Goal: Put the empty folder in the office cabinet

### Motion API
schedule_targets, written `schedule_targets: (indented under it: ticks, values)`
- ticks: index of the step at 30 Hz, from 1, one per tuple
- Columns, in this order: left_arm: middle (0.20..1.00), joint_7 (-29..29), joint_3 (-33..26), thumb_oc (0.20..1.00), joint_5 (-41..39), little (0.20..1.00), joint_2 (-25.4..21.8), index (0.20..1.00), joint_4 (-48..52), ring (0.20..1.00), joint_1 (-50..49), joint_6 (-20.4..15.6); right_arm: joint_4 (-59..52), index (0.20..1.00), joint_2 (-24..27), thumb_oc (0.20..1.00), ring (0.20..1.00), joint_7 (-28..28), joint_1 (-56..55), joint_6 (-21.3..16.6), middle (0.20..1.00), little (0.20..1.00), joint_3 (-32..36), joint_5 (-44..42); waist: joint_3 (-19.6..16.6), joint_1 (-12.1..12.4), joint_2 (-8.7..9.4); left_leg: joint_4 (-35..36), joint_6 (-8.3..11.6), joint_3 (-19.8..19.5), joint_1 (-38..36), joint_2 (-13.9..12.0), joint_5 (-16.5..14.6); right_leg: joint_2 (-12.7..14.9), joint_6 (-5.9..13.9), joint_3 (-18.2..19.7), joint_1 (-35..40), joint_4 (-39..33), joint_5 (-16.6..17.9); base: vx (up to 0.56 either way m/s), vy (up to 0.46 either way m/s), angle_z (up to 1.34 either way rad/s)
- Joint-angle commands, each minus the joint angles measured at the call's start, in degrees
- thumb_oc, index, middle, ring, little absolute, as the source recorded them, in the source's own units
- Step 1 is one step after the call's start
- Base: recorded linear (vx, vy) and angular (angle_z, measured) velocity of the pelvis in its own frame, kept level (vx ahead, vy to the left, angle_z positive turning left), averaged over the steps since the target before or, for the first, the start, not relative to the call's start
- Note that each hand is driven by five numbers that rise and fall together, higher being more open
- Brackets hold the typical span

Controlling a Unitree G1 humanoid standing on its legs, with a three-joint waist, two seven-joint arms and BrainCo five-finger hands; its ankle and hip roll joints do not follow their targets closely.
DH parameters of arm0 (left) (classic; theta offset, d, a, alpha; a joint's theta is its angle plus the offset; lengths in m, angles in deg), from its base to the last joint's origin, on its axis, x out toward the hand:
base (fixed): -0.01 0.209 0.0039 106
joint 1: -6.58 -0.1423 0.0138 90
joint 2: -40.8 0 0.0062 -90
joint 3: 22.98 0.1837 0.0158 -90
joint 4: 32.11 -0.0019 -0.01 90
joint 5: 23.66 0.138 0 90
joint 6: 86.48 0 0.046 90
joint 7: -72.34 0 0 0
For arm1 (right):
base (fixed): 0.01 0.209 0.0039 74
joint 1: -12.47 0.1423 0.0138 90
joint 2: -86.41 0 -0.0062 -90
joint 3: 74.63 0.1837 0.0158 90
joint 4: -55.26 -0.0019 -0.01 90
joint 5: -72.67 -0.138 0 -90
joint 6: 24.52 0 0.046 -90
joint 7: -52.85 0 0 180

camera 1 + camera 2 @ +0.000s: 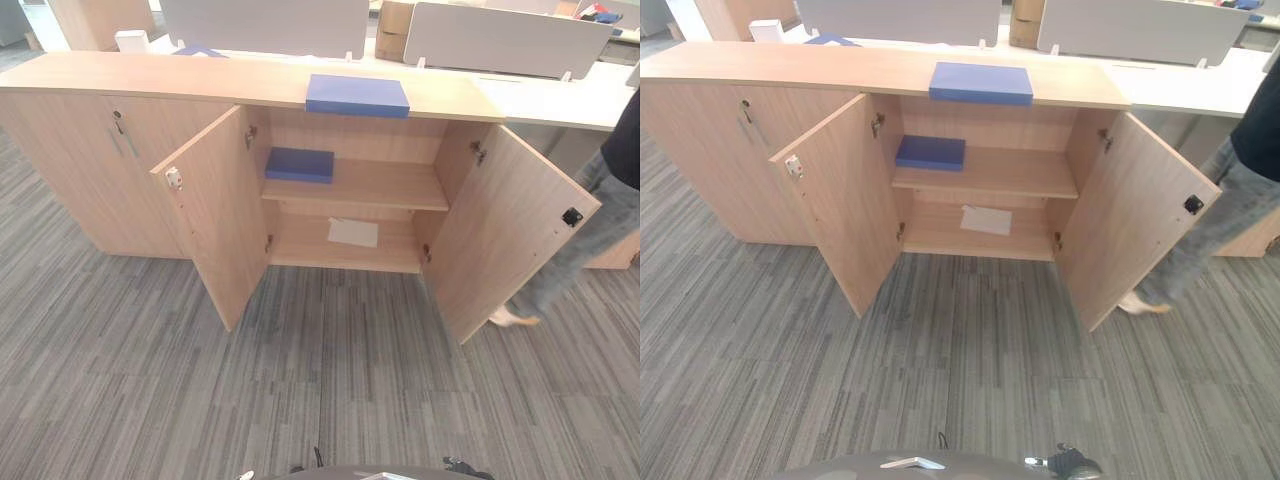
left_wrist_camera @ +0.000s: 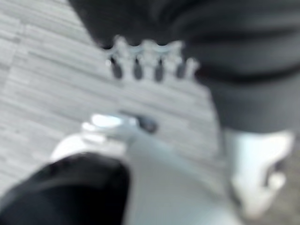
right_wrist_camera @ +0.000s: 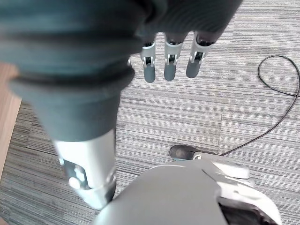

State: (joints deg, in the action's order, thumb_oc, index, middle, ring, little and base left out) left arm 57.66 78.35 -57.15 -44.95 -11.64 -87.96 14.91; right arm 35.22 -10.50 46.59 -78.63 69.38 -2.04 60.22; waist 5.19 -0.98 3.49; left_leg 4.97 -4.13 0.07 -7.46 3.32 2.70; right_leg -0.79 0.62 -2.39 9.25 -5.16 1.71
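I've got a person's leg (image 1: 585,245) at the right edge, a white sheet (image 1: 353,232) at centre frame, grey striped carpet (image 1: 150,380) across the bottom.

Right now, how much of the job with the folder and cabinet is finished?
Done: both cabinet doors stand open, and one blue folder lies on the upper shelf. In hand: nothing; the right hand hangs open above the carpet. Left: the second blue folder lies on the cabinet top.

Matt wood-grain cabinet (image 1: 330,180), ribbed carpet (image 1: 300,380)
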Motion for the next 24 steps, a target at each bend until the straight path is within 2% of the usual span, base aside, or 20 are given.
schedule_targets:
  ticks: [1, 5, 24]
  values:
    - [1.000, -2.0, 1.3, 1.000, -1.8, 1.000, 2.3, 1.000, -1.7, 1.000, 3.1, -0.6, 1.7, 1.000, 3.2, 1.000, 1.000, -0.3, 2.9, -0.4, 1.000, 1.000, 0.5, -0.3, 1.3, 0.5, -2.97, 0.0, 0.21, 3.3, -1.5, 1.4, -7.4, -0.3, 1.92, -3.1, 0.2, 0.9, -3.2, 0.00, 0.000, 0.00]
    - [1.000, -1.7, 1.1, 1.000, -1.9, 1.000, 2.3, 1.000, -1.8, 1.000, 3.2, 1.5, 2.0, 1.000, 3.2, 1.000, 1.000, -0.5, 2.9, -0.5, 1.000, 1.000, 0.7, -0.3, 1.2, 0.5, -2.91, 0.0, 0.19, 3.4, -1.6, 1.4, -7.5, -0.4, 1.93, -3.1, 0.2, 0.8, -3.2, 0.00, 0.000, 0.00]
    - [1.000, -0.9, 0.5, 1.000, -1.9, 1.000, 2.4, 1.000, -2.5, 1.000, 3.0, 1.7, 2.3, 1.000, 3.0, 1.000, 1.000, -0.5, 2.6, -0.6, 1.000, 1.000, 1.5, -1.2, 1.3, 0.3, -2.94, 0.0, 0.23, 3.5, -1.3, 1.4, -7.4, -0.4, 1.95, -3.0, 0.0, 0.6, -3.1, 0.00, 0.000, 0.00]
